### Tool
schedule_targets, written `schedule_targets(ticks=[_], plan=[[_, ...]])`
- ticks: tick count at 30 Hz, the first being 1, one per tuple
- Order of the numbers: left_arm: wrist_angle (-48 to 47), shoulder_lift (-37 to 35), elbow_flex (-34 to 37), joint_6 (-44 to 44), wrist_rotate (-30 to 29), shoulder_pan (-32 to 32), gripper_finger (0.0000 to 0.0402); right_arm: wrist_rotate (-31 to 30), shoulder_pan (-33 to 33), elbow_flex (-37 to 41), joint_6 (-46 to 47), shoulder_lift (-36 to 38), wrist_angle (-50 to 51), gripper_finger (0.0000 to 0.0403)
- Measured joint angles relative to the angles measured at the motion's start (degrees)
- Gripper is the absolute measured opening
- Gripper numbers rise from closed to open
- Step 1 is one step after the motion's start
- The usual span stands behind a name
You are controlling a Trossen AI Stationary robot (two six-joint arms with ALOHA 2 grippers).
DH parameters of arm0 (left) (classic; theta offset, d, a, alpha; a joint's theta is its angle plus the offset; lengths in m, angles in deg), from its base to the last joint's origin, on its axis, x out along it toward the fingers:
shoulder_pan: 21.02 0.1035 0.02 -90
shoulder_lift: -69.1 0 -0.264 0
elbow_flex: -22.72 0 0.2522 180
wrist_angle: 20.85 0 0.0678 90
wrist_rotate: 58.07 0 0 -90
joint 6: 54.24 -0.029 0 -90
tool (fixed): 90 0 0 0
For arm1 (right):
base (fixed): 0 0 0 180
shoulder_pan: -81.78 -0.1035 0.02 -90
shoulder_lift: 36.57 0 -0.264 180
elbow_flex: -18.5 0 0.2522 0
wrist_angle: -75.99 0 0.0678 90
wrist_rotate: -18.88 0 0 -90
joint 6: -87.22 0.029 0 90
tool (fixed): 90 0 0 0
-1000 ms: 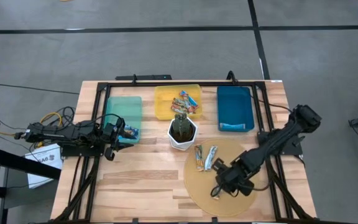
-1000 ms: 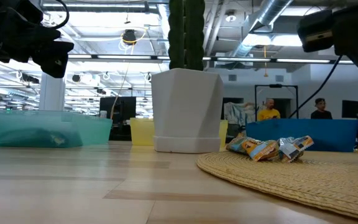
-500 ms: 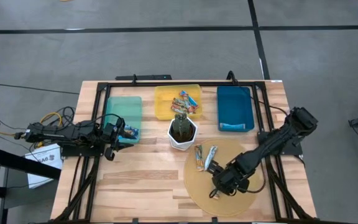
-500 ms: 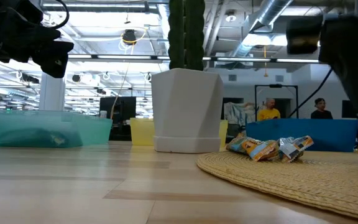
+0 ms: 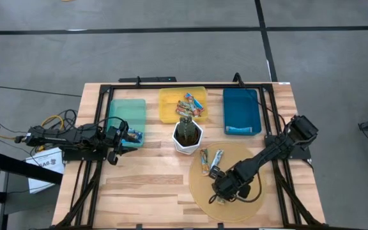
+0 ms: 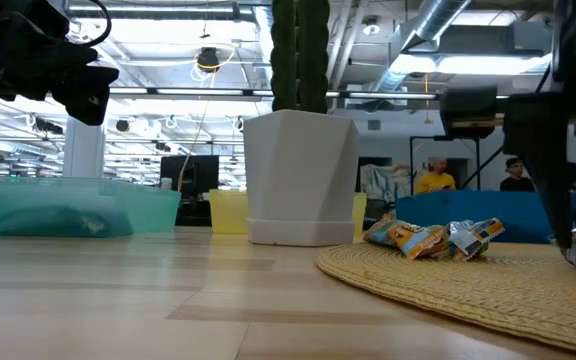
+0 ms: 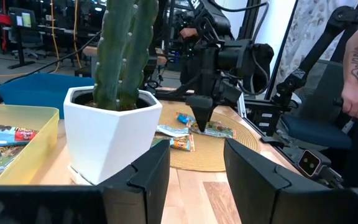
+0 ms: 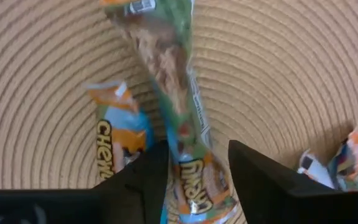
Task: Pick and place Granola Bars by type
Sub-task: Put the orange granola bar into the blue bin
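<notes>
Several foil-wrapped Granola Bars lie on the round woven mat. Two lie side by side near its far edge. My right gripper points down over a green-and-orange bar, open, with one finger on each long side of it. An orange-and-blue bar lies flat beside that one. More bars lie in the yellow tray, the blue tray and the teal tray. My left gripper waits open at the table's left, level, holding nothing. My right gripper comes at the green-and-orange bar from above, its fingers lying across the bar near one end. The bar lies flat on the mat. I cannot tell whether the fingers touch its wrapper.
A white pot with a cactus stands at the table's middle, just left of the mat's far edge. The three trays line the far side. Bare wood lies left of the mat, toward the near edge.
My right gripper has come down onto the mat and shifted toward the table's left, ending over the bar. Its wrist has rolled a little. The bars and my left arm have stayed put.
</notes>
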Motion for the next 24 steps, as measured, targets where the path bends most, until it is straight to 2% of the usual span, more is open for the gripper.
schedule_targets(ticks=[16,19,24], plan=[[-0.01,0.01,0.00,0.01,-0.01,0.02,0.0144,0.24,0.00,1.48,1.55,0.31,-0.72,0.0035],[-0.01,0.00,0.00,0.00,0.00,0.00,0.0144,0.27,0.00,1.48,3.01,0.31,-0.69,0.0025],[-0.02,0.00,-0.01,0.00,0.00,0.00,0.0144,0.96,0.51,1.35,6.52,0.31,-0.29,0.0033]])
